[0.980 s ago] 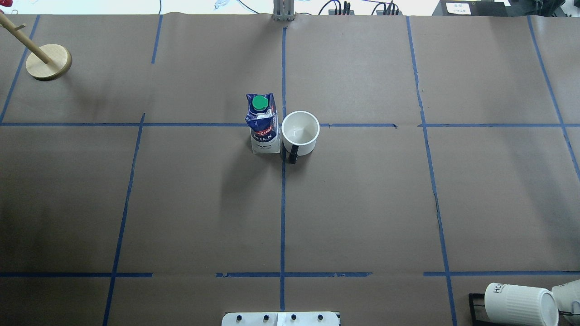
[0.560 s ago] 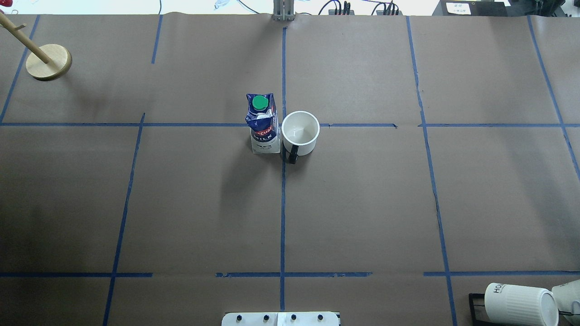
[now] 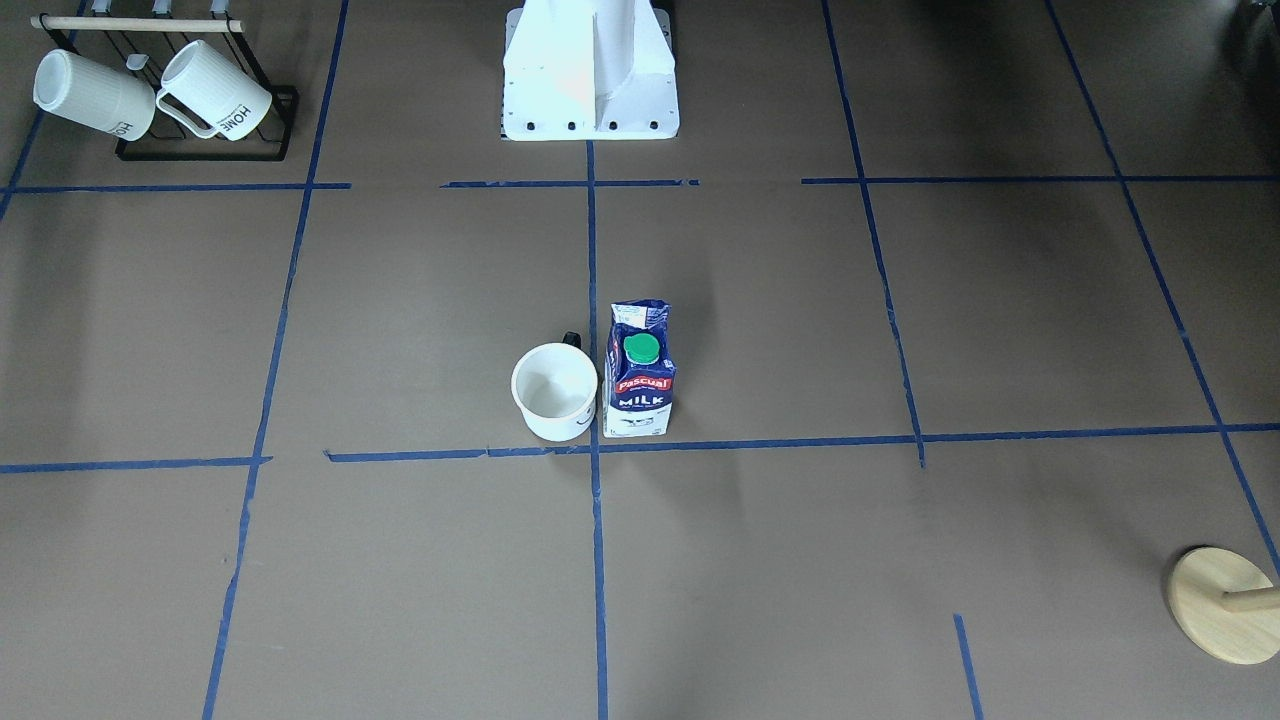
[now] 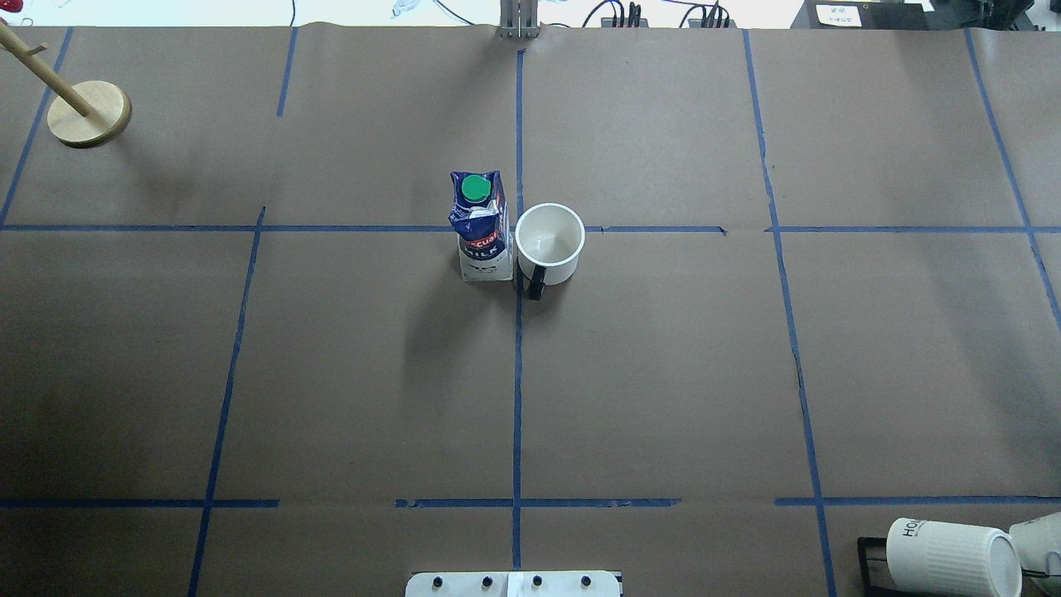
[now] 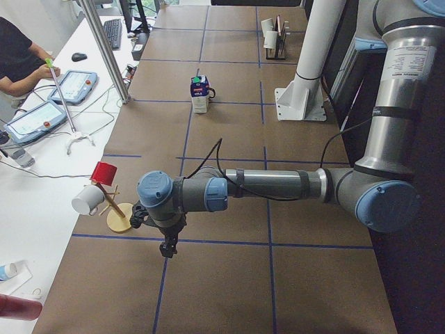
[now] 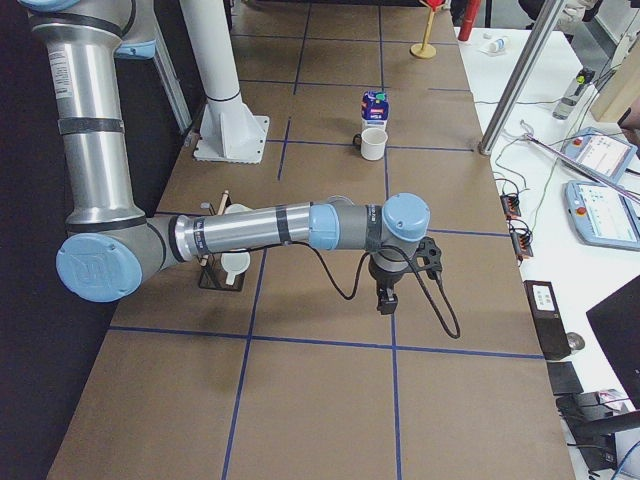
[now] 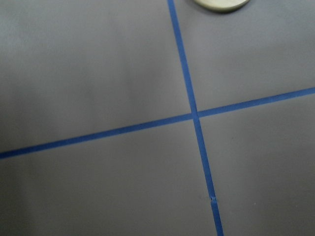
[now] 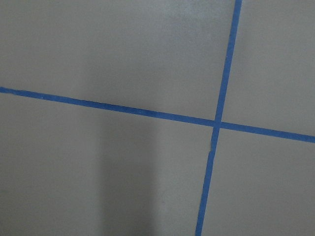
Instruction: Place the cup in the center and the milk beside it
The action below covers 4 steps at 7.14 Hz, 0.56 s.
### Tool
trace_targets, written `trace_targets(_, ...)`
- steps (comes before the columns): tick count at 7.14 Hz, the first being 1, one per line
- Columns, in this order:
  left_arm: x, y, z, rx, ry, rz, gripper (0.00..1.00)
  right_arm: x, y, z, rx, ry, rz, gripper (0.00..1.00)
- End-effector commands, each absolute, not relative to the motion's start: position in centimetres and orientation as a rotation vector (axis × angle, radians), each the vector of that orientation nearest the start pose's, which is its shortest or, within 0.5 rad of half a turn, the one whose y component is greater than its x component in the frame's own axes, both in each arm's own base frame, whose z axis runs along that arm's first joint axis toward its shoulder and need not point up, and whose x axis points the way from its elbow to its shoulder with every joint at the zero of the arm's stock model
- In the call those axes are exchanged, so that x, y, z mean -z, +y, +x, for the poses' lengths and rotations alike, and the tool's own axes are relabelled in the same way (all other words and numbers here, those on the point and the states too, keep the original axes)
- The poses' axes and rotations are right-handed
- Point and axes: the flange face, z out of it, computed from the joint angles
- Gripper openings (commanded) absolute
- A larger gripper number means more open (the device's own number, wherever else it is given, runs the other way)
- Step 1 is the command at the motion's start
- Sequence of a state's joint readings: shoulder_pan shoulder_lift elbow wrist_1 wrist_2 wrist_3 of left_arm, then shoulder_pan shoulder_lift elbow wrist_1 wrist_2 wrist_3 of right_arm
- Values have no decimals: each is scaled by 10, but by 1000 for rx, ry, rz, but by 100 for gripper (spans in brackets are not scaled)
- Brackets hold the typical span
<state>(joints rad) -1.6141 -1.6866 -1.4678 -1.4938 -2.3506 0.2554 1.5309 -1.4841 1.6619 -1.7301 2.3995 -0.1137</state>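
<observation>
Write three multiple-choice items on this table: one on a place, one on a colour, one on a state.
1. Seen from overhead, where does the dark blue and white milk carton stand relative to the smooth white mug with a black handle?
A. On top of it
B. Far off at the table's edge
C. Close on its left

2. What colour is the carton's round cap?
A. Red
B. Green
C. Yellow

3. How does the mug stand?
A. Upright, mouth up
B. Lying on its side
C. Upside down

Answers:
1 C: overhead, the carton sits just left of the mug.
2 B: the cap shows green in the overhead and front views.
3 A: its open mouth faces up.
</observation>
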Motion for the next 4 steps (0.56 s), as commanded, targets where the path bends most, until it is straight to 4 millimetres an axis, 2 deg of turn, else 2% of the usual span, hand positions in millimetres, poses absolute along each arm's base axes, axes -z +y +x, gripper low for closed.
trace_targets(1,-648,-537,-87,-182,777,68,100,-582,-525,39,161,-829,52,100)
trace_targets(4,-633,-551,-87,-197,770,100,100,-581,-525,39,165,-825,56,100)
